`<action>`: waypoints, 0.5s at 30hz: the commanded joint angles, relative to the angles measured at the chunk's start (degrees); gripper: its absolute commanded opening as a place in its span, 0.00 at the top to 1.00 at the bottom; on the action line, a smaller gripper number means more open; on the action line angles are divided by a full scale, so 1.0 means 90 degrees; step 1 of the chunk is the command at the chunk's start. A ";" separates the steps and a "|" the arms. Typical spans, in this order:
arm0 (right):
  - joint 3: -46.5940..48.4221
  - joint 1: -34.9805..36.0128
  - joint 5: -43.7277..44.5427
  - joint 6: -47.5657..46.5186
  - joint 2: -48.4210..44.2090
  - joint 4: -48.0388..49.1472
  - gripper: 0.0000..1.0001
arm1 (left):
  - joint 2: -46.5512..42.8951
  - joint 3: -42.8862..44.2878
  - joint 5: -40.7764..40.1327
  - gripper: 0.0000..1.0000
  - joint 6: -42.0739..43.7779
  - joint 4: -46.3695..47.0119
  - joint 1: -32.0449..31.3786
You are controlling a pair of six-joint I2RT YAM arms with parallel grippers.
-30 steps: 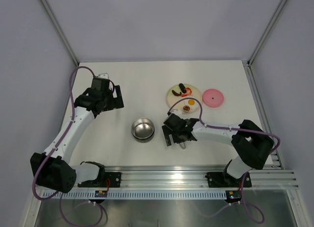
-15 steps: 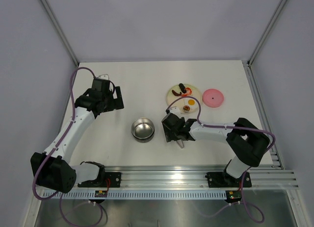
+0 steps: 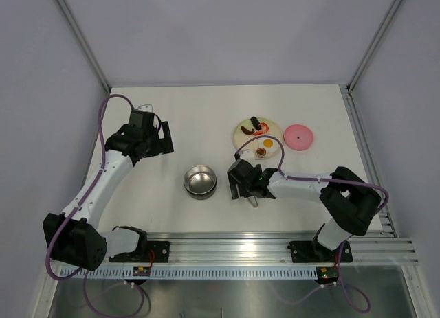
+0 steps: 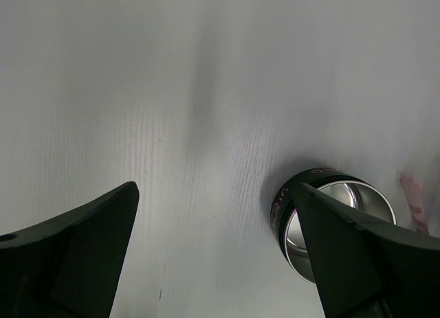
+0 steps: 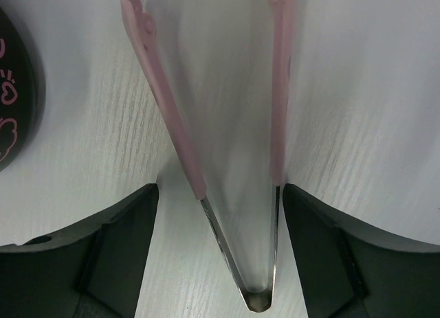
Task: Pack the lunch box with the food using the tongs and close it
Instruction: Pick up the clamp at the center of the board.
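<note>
right claw [image 5: 218,191] is open, straddling the tongs [image 5: 170,119], which lie lengthwise in its gap, hinge end innermost.

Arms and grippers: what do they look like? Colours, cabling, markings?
The left arm and right arm have white link shells, black joint housings and bases. A purple cable loops outside each. The left gripper and right gripper have black wedge-shaped fingers. No markings visible.
</note>
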 commanded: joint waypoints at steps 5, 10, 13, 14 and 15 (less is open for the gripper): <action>-0.0244 0.0142 -0.0272 0.0354 0.0368 -0.0496 0.29 | 0.0001 -0.0079 0.0010 0.01 -0.0046 0.0303 -0.0029; -0.0196 0.0162 -0.0272 0.0295 0.0329 -0.0496 0.38 | 0.0011 -0.0147 0.0019 0.01 -0.0036 0.0361 -0.0029; -0.0137 0.0162 -0.0233 0.0256 0.0290 -0.0574 0.48 | 0.0050 -0.0147 0.0049 0.01 -0.0055 0.0371 -0.0029; -0.0117 0.0162 -0.0223 0.0227 0.0261 -0.0584 0.51 | 0.0050 -0.0157 0.0049 0.01 -0.0055 0.0381 -0.0029; -0.0108 0.0162 -0.0233 0.0217 0.0222 -0.0594 0.58 | 0.0050 -0.0157 0.0049 0.01 -0.0055 0.0400 -0.0029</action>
